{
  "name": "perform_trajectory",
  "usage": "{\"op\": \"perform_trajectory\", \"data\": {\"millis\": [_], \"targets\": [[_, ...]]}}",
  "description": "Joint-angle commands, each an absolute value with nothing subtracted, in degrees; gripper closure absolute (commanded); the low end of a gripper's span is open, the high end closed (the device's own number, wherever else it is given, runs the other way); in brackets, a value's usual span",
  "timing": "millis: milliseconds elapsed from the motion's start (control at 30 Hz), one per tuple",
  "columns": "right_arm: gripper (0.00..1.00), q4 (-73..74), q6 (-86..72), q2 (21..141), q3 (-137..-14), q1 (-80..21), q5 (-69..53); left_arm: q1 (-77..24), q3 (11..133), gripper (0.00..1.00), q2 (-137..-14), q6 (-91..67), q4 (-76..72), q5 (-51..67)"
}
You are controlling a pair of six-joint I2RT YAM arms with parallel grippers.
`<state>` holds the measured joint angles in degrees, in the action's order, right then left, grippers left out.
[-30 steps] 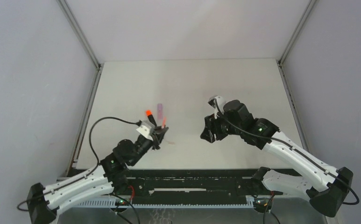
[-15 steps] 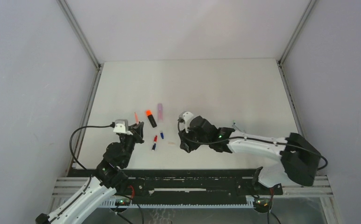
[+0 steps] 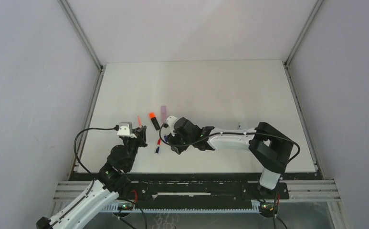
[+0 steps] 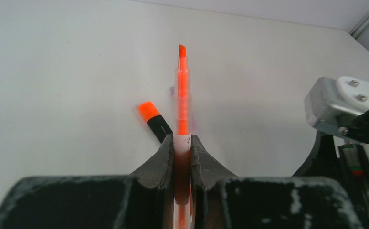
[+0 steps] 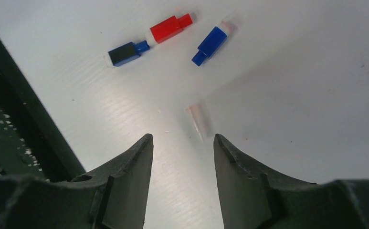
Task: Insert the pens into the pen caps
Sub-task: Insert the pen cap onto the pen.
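Left gripper [image 4: 182, 145]: clamps 1 orange pen [image 4: 183, 90], marking unreadable
Right gripper [image 5: 182, 143]: spread above 1 clear cap [image 5: 198, 121]
Also: 1 red cap [image 5: 169, 28], 2 blue caps [image 5: 211, 43]

Table [image 5: 306, 95] bare round pale cap [image 5: 197, 120], room for spread right claw [image 5: 182, 139]; red cap [image 5: 170, 27], blue caps [image 5: 212, 43] close beyond.

The left fingers [image 3: 141, 131], at 8 o'clock on the bench [image 3: 211, 81], grip a thin orange pen [image 3: 139, 119] pointing toward 12. At the pen's 3 o'clock lies a black highlighter [image 3: 154, 121], with a lilac highlighter [image 3: 163, 112] at its 1. The right arm [image 3: 230, 139] stretches toward 9, and the right fingers [image 3: 172, 144] are low, just beside small red and blue pens [image 3: 158, 143].
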<state>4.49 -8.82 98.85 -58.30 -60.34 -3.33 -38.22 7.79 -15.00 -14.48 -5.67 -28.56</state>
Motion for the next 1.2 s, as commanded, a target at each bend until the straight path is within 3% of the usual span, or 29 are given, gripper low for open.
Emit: {"op": "perform_trajectory", "data": {"millis": [0,467,600,867,1167], "targets": [[0.52,3.2,-4.0,101.9,-62.1,-61.0,-3.6,-37.9,7.5,1.00,-15.3,-15.3,-7.6,-29.0],[0.62,5.0,0.1,108.5,-66.2,-61.5,0.0,-37.9,7.1,1.00,-14.7,-15.3,-7.7,-29.2],[0.69,5.7,0.4,109.1,-66.2,-61.8,1.8,-37.9,7.1,1.00,-15.0,-15.3,-7.7,-29.3],[0.93,6.1,-0.5,108.2,-63.0,-63.0,7.1,-37.9,7.1,1.00,-14.7,-15.3,-7.6,-29.4],[0.98,7.7,-6.4,100.8,-53.9,-62.1,9.0,-37.9,7.1,1.00,-14.2,-15.5,-7.5,-29.1]]}}
